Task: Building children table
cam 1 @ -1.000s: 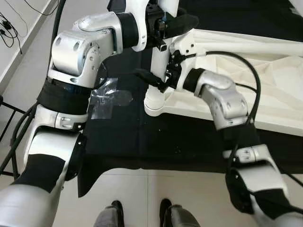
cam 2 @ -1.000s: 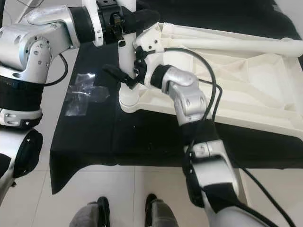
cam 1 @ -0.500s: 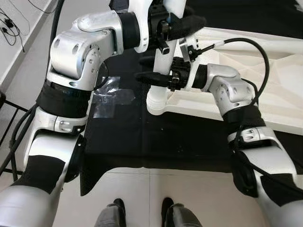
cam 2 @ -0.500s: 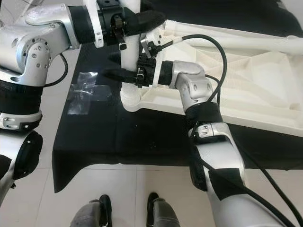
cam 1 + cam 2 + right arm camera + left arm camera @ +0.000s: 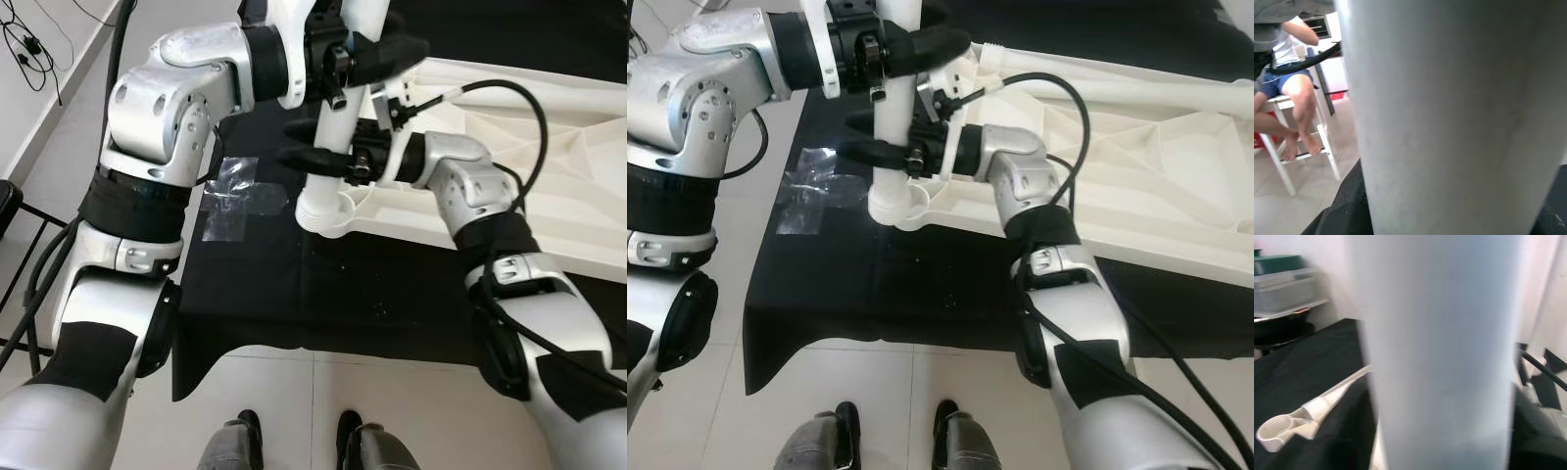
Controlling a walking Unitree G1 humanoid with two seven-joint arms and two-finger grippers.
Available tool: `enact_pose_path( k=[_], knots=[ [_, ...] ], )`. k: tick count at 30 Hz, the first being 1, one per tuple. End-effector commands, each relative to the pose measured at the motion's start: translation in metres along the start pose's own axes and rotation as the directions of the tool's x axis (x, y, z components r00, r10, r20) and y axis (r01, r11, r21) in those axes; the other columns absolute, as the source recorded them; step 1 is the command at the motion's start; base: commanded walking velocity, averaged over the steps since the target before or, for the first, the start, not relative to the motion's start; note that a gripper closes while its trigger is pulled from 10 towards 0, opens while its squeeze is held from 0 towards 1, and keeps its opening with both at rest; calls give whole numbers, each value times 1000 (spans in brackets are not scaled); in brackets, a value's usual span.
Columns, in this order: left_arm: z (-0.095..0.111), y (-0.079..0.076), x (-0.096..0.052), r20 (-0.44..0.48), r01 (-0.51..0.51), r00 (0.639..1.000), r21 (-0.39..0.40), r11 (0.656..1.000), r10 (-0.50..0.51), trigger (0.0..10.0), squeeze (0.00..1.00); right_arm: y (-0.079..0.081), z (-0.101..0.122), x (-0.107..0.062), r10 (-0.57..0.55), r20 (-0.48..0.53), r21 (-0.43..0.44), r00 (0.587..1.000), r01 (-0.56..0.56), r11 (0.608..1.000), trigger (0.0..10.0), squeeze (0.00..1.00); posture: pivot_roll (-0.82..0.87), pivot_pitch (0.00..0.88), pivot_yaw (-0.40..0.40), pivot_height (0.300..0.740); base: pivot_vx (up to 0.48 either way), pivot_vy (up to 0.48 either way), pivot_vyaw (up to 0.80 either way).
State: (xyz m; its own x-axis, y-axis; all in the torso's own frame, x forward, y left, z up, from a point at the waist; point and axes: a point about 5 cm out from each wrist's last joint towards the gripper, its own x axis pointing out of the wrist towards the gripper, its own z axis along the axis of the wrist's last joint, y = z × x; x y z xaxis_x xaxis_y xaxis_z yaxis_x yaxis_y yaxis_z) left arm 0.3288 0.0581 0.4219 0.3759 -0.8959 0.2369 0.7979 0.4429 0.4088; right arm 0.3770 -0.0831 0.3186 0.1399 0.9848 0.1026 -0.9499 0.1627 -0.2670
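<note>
The right gripper is pinching the white table leg just above its corner socket; since a second ago it has levelled and risen along the leg. Higher up, the left gripper stays clamped on the leg. Beyond lies the upturned tabletop, and the leg is out of its socket.

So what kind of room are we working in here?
Probably a room in a home. There's a pale tiled floor, a black cloth spread on a table under the white table parts, and a person sitting on a white stool nearby.
</note>
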Motion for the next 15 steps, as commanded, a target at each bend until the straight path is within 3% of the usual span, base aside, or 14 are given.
enact_pose_path(
  k=[1,6,8,12,15],
  knots=[
    [10,-9,14,44,42,998,5,999,-42,10000,1000,8,11,26,90,-19,-82,996,-91,992,0,0,41,261,-3,740,0,0,0],
    [31,4,3,140,-9,990,-31,999,13,10000,1000,3,15,23,32,-16,-102,999,-33,994,0,0,36,243,-10,740,0,0,0],
    [58,18,-22,253,-46,965,-101,994,70,10000,1000,-6,18,14,-62,-9,-120,998,60,991,0,0,42,226,-24,740,0,0,0],
    [67,23,-32,296,-52,951,-125,991,87,10000,1000,-9,19,11,-95,-6,-124,995,93,988,0,0,42,221,-27,740,0,0,0],
    [96,30,-68,408,-65,903,-182,981,136,10000,1000,-19,25,0,-210,15,-136,977,211,968,0,0,53,209,-36,740,0,0,0]
  ],
)
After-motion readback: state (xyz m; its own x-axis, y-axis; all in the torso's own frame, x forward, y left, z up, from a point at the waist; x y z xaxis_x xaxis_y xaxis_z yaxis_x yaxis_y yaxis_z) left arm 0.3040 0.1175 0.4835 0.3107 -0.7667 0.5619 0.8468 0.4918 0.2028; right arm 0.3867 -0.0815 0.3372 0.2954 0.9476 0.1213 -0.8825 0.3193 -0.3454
